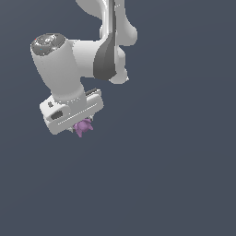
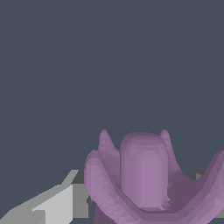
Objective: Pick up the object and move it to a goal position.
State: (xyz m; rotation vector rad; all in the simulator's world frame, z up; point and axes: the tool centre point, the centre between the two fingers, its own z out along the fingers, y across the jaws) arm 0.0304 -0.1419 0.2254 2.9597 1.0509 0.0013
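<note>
A white robot arm [image 1: 69, 64] fills the upper part of the exterior view's left, reaching down against a plain dark blue-grey background. At its lower end sits the gripper [image 1: 82, 125], and just below it, tucked between its tips, is the object [image 1: 83, 127], a small purple-pink lump with short rounded nubs. The gripper looks clenched on the object, which hangs with nothing visible beneath it.

In the wrist view the object [image 2: 144, 175] looms large: a rounded central knob with pointed nubs and a curving rim around it. A pale grey finger [image 2: 57, 203] shows beside it, apparently touching its edge.

The object looks light and rigid, judging by its small size and hard-edged shape. Its lumpy surface could let it twist or slip, so a hold across its thick middle seems safest.

The gripper's other finger is mostly hidden behind the object. No surface and no goal marker can be made out in either view.
</note>
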